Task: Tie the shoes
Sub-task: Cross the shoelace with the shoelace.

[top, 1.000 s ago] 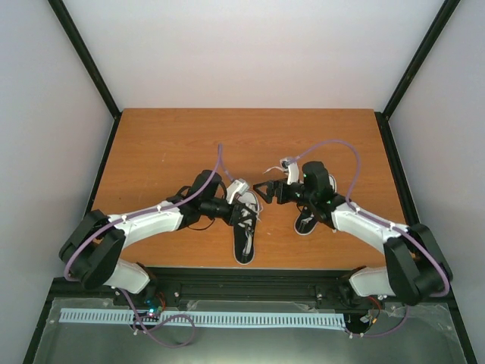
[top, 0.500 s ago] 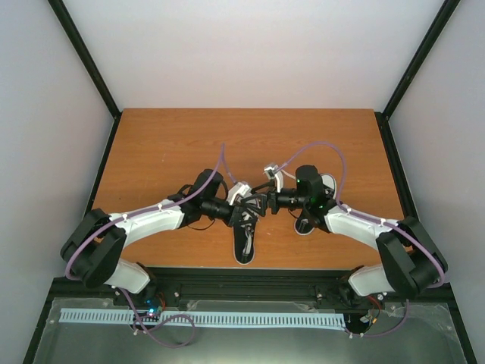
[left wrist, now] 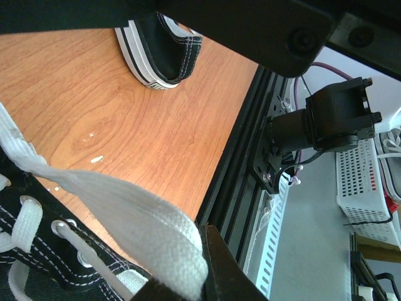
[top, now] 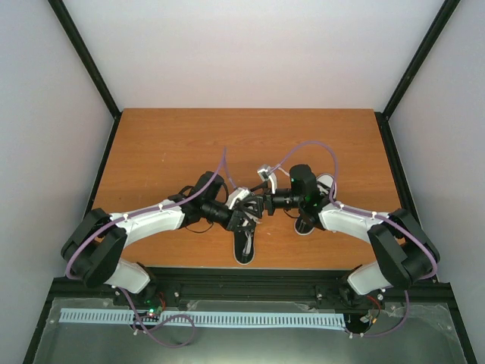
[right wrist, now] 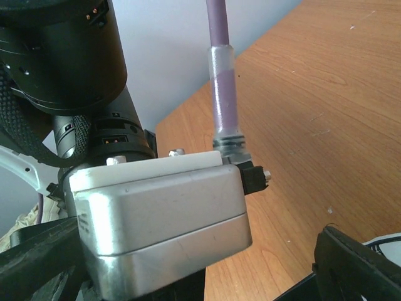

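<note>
- Top view: both arms reach in over the orange desk (top: 167, 148) and meet near its middle. The left pincer (top: 248, 214) and the right pincer (top: 263, 203) are just beside each other.
- Top view: one of the shoes (top: 244, 246) lies below the two pincers, near the desk's front edge. The other shoe (top: 306, 224) lies to its right, mostly hidden under the right arm.
- Left wrist view: the left pincer is clamped tight on a flat white lace (left wrist: 125, 207). The lace runs from the black fingers (left wrist: 219, 269) at the bottom edge up to the left, across the eyelets of the shoe beneath it.
- Left wrist view: the other shoe's black side and striped white sole show at the top, resting on the desk well apart from the laced one. A black frame rail (left wrist: 241, 169) borders the desk.
- Right wrist view: the right pincer stands wide open, one black finger in each lower corner, gripping nothing. The left arm's silver camera box (right wrist: 163, 219) with its purple cable (right wrist: 219, 81) fills the space ahead of them.
</note>
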`<state>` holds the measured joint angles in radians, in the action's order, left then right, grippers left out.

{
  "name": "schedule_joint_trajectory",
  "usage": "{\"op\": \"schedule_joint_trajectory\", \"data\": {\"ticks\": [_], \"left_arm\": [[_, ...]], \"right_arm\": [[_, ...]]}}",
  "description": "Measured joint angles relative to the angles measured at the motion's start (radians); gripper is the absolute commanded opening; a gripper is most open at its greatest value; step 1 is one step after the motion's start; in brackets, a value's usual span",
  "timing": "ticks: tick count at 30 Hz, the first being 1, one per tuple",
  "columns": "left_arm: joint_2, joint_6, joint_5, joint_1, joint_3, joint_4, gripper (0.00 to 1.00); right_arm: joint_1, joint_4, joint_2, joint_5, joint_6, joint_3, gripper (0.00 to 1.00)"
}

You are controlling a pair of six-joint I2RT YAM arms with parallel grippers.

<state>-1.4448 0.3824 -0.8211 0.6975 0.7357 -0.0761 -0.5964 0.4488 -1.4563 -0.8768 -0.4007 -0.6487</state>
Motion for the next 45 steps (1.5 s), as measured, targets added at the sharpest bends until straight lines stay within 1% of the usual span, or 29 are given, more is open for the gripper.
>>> {"op": "schedule_joint_trajectory", "data": {"ticks": [3, 8, 15, 18, 24, 27, 32, 39, 45], "left_arm": [[0.000, 0.002, -0.002, 0.000, 0.000, -0.002, 0.03], [0.000, 0.006, -0.015, 0.000, -0.003, -0.011, 0.03], [0.000, 0.017, -0.045, -0.009, -0.003, -0.012, 0.03], [0.000, 0.024, -0.058, -0.018, -0.003, -0.013, 0.03], [0.000, 0.063, -0.069, -0.090, 0.026, 0.002, 0.04], [-0.015, 0.069, -0.095, -0.097, 0.055, 0.001, 0.05], [-0.042, 0.063, -0.131, -0.097, 0.088, -0.037, 0.05], [-0.047, 0.053, -0.156, -0.097, 0.103, -0.076, 0.06], [-0.053, 0.047, -0.165, -0.097, 0.103, -0.093, 0.06]], "right_arm": [[-0.002, 0.015, -0.001, 0.000, 0.000, 0.008, 0.96], [-0.002, 0.059, 0.010, 0.024, -0.016, 0.049, 1.00], [-0.004, 0.046, 0.068, 0.053, -0.018, 0.074, 1.00], [-0.005, 0.018, 0.096, 0.051, -0.010, 0.069, 1.00], [-0.027, -0.111, 0.205, -0.036, 0.047, 0.067, 1.00], [-0.027, -0.151, 0.235, -0.050, 0.072, 0.066, 1.00], [-0.028, -0.173, 0.201, -0.052, 0.109, 0.040, 1.00], [-0.028, -0.167, 0.087, -0.062, 0.141, -0.044, 1.00], [-0.029, -0.185, 0.082, -0.053, 0.160, -0.054, 1.00]]}}
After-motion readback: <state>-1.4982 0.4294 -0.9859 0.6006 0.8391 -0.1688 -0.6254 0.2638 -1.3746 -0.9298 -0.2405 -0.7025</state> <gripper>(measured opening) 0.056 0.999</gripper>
